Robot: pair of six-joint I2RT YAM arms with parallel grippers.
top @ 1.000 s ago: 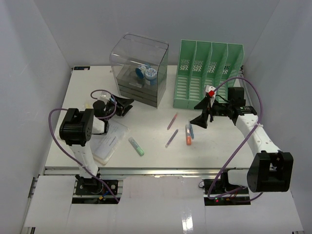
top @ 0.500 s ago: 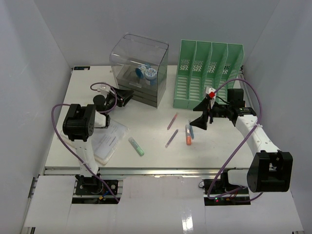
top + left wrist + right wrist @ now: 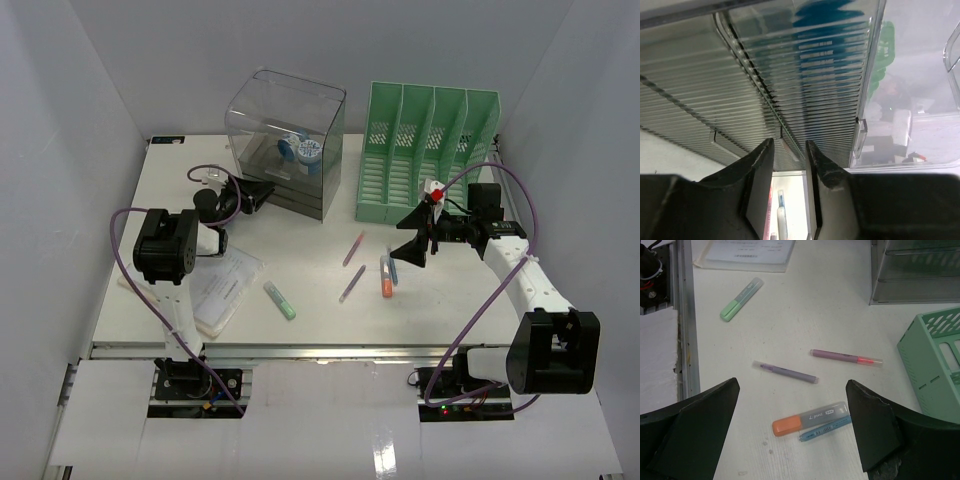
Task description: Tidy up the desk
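Observation:
The white desk (image 3: 320, 225) holds loose pens. My left gripper (image 3: 256, 193) is at the lower front of the clear drawer box (image 3: 285, 140). In the left wrist view its jaws (image 3: 789, 145) are narrowly open, with a clear handle tab of a drawer (image 3: 805, 75) between the tips; I cannot tell whether they touch it. My right gripper (image 3: 415, 240) is wide open and empty (image 3: 792, 384) above an orange highlighter (image 3: 807, 419), a blue pen (image 3: 825, 426), a purple pen (image 3: 785, 372) and a purple-and-pink pen (image 3: 845, 356).
A green highlighter (image 3: 279, 299) lies near the front rail (image 3: 320, 350), beside a paper booklet (image 3: 225, 290) at the left. The green file rack (image 3: 425, 150) stands at the back right. Blue tape rolls (image 3: 300, 150) sit inside the drawer box.
My left gripper has moved away from the booklet, up to the front of the drawer box. The right arm has barely moved.

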